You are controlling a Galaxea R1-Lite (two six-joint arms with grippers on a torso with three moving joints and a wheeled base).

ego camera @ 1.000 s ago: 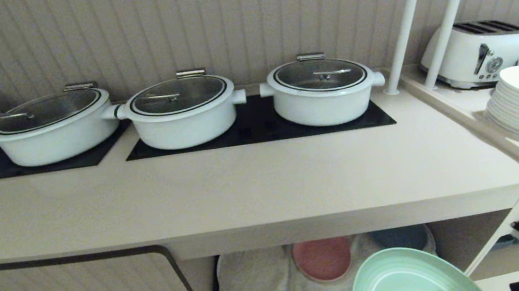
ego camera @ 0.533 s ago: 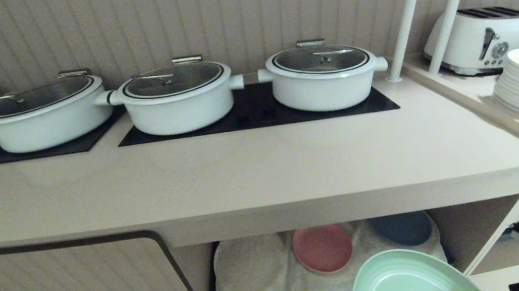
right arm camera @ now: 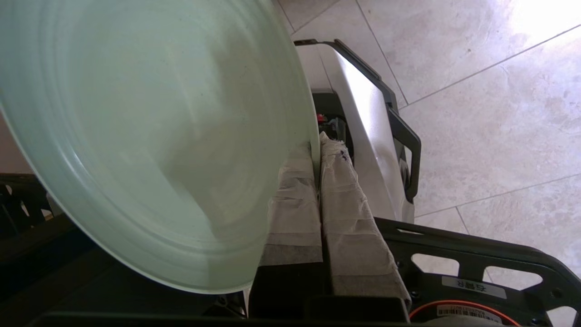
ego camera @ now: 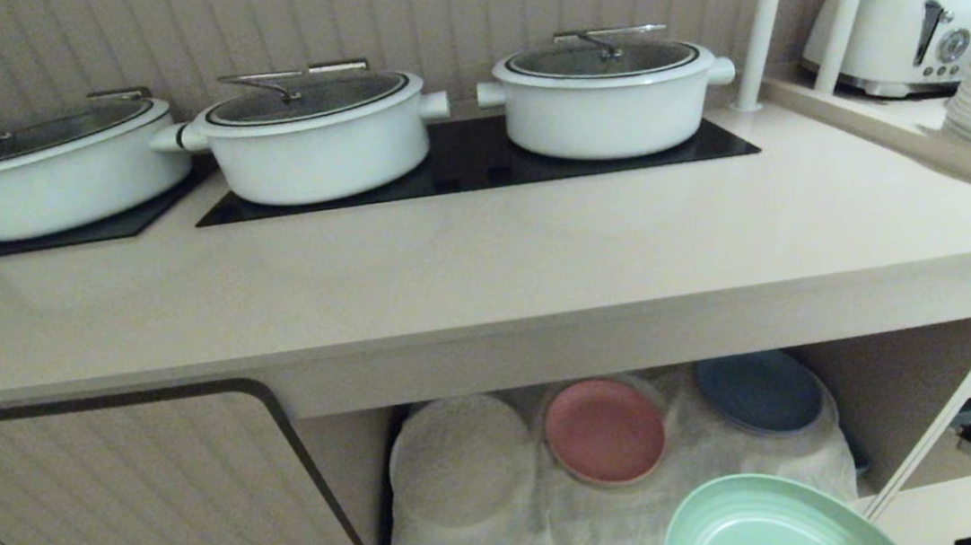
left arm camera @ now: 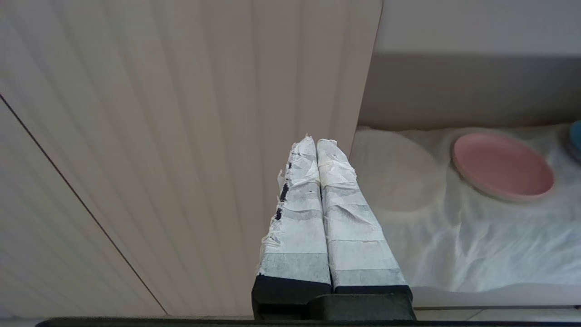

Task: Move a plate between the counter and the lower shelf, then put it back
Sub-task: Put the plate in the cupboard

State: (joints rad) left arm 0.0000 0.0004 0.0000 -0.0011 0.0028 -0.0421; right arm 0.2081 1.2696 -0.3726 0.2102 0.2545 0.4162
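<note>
Pots (ego camera: 317,132), four; shelf plates, two; mint plate (ego camera: 769,527), one, gripper-held.

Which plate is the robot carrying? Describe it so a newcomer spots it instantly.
Find the long beige counter with white pots, then the open lower shelf beneath. Just in front, the right gripper pinches the plate by its rim: pale mint-green, unlike the pink and dark blue ones.
</note>
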